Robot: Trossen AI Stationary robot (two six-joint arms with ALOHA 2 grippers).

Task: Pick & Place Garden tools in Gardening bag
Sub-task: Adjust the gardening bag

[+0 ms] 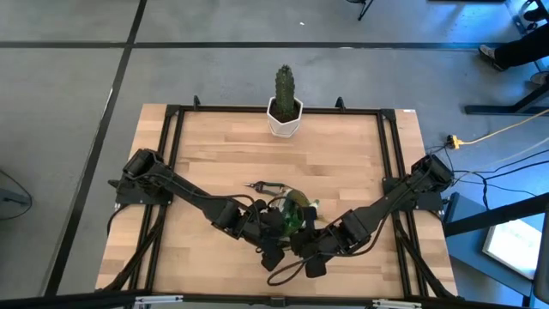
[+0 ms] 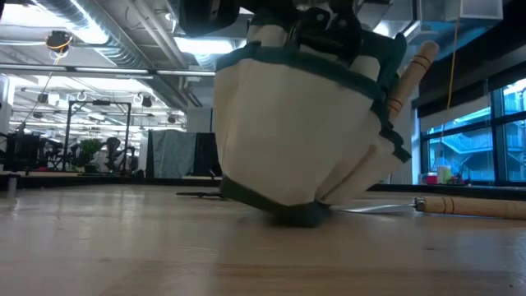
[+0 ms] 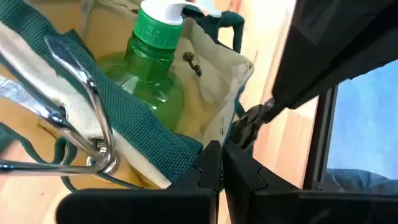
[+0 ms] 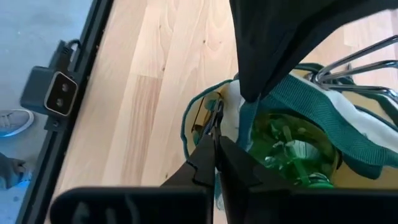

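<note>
The soft tan and green cloth gardening bag sat in the near half of the wooden desk, between the two dark arms. In the low view it leaned to one side, with only a small part of its bottom on the desk. It looked as if the arms were tipping it.

The left gripper had its jaws pressed together at the bag's green rim. Whether they pinched the cloth could not be told. The right gripper also had its jaws pressed together, at the rim of a side pocket.

Inside the bag stood the see-through green sprayer bottle with a white top. Shiny metal tool parts lay across the bag's edge. A tool with a wooden handle poked out of a pocket.

Another wooden-handled metal tool lay on the desk beside the bag.

Far across the desk stood a green cactus in a white pot.

No writing could be read.
</note>
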